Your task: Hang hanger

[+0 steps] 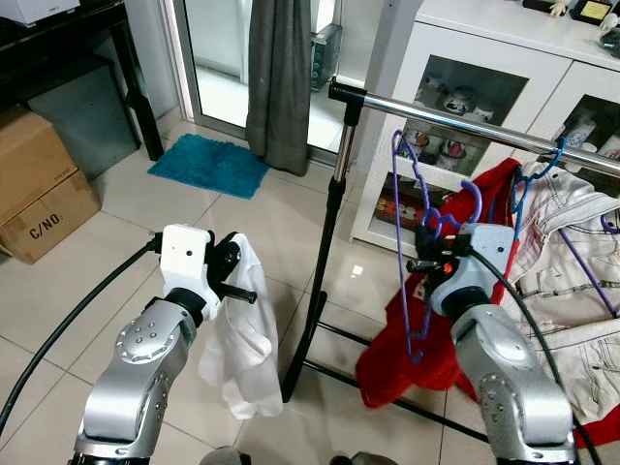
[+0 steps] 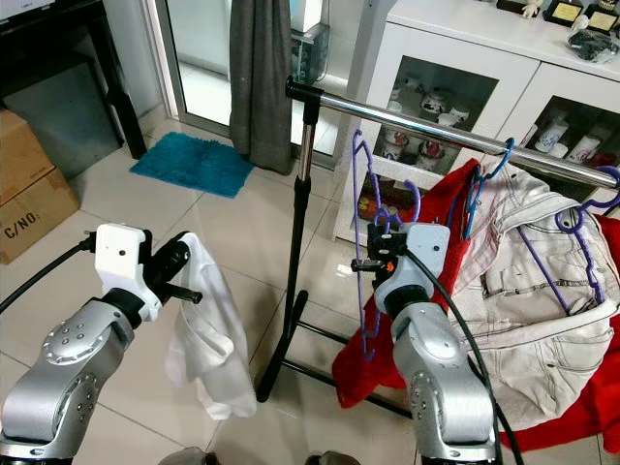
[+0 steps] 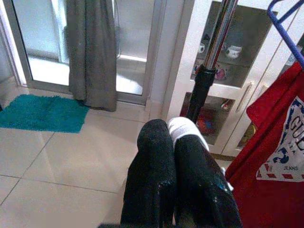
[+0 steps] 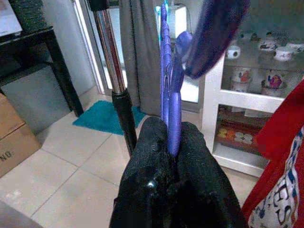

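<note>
Purple hanger (image 1: 407, 242) sits clamped in your right gripper (image 4: 173, 142), raised near the rail (image 1: 465, 121) for hooking; your left gripper (image 3: 173, 142) pinches white cloth (image 1: 237, 329), kept aside.

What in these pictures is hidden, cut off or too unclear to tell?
- Purple hanger: its hook is blurred in the right wrist view; in the eye views I cannot tell whether it touches the rail.
- White cloth: the left tool hides the pinched part in the left wrist view.
- Rail: its right end is cut off by the edge of the eye views.
- Cabinet items: too small to name.
</note>
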{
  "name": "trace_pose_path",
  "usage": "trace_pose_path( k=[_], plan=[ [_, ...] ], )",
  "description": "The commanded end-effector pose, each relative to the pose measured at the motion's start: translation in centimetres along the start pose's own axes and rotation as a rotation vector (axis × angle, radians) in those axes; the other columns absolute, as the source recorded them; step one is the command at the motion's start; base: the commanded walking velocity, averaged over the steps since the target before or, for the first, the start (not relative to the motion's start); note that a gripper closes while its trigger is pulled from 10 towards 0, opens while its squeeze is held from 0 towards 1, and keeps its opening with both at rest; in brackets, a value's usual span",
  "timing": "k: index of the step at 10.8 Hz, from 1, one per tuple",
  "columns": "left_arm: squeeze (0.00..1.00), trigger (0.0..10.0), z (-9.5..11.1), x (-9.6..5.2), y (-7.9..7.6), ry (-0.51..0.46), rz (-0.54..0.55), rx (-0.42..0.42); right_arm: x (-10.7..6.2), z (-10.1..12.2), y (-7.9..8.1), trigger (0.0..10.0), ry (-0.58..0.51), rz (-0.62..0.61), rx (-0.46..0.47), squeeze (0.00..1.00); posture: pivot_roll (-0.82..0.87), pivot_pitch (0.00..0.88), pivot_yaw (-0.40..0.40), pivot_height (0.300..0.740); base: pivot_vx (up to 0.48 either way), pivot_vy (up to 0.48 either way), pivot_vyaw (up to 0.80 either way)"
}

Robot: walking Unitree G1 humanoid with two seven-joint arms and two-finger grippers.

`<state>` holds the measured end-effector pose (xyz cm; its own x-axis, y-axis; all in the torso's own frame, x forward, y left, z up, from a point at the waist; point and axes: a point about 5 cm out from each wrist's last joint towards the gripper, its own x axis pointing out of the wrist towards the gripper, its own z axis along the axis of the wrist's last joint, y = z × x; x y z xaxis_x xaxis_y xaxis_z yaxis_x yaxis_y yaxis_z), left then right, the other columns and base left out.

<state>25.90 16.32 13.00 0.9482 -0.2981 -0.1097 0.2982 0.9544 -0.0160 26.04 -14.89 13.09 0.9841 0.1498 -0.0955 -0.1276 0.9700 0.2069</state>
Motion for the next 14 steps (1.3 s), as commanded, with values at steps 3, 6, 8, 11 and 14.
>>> trace_pose_path(
  k=[3,6,8,11,14],
  plan=[
    [0.0,0.0,0.5,-0.2,0.0,-0.027,0.006,0.009,-0.5,-0.4,0.3,3.3,0.057,0.042,-0.035,0.0,-0.03,0.064,-0.065,0.74,0.0,0.0,0.0],
    [0.0,0.0,0.0,-0.5,0.2,-0.008,0.038,0.007,-1.1,-0.2,-0.2,0.0,0.048,0.013,-0.09,0.0,-0.04,0.066,-0.068,0.74,0.0,0.0,-0.27],
    [0.0,0.0,-0.3,-0.5,0.0,-0.004,0.03,0.009,-1.4,0.1,-0.1,0.0,0.036,0.102,-0.112,0.0,-0.03,0.054,-0.062,0.74,0.0,0.0,-0.8],
    [0.0,0.4,0.1,-1.0,0.5,-0.012,0.027,0.021,-1.3,1.6,0.3,1.2,-0.008,0.166,-0.178,0.0,-0.05,0.091,-0.1,0.74,0.0,0.0,-0.8],
    [0.0,0.0,-0.8,-1.6,-0.9,0.001,-0.002,0.029,-2.2,2.7,0.9,3.0,-0.111,0.292,-0.135,0.0,-0.05,0.079,-0.089,0.74,0.0,0.0,-0.8]
  ],
)
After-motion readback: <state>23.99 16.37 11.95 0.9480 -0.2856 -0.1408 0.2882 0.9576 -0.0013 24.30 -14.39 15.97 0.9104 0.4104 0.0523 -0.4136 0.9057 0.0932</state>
